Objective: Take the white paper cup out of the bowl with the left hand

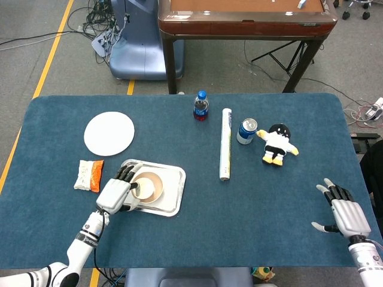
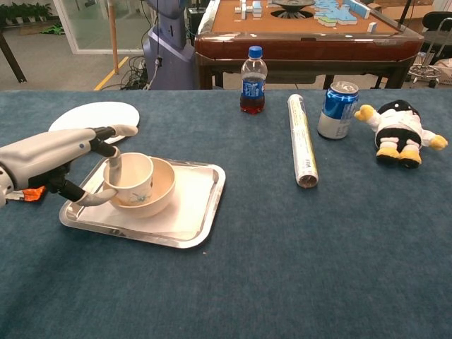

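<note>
Gripping step in hand, with the lift barely begun if at all. Left hand [image 2: 53,159] at the 9 o'clock side of the bowl [image 2: 164,189], pinching the near wall of the white paper cup [image 2: 133,181]: one finger [image 2: 115,169] hooked down inside the rim, thumb curled under against the outer wall. Grasping the cup, then, not merely touching it, as far as the chest view shows. Cup leaning toward 9 o'clock, its base apparently inside the bowl and its rim riding over the bowl's left edge; from the head view, the cup shows as a distinct pale disc inside the tan bowl, just beside the left hand [image 1: 115,194]. Bowl resting in the left part of the steel tray [image 2: 200,212], with the white plate [image 2: 95,117] at 11 o'clock from it and a snack packet [image 1: 88,175] at 9 o'clock, well clear. Right hand [image 1: 342,213] far off at the table's 4 o'clock corner, released, fingers spread, holding nothing. Next call, by judgement: straight upward pull until the cup's base clears the bowl rim, then a carry toward 9 o'clock or 7 o'clock onto bare blue cloth. Risk worth minding: thin paper wall buckling under a two-point pinch, or the bowl dragging along and sliding on the tray.
</note>
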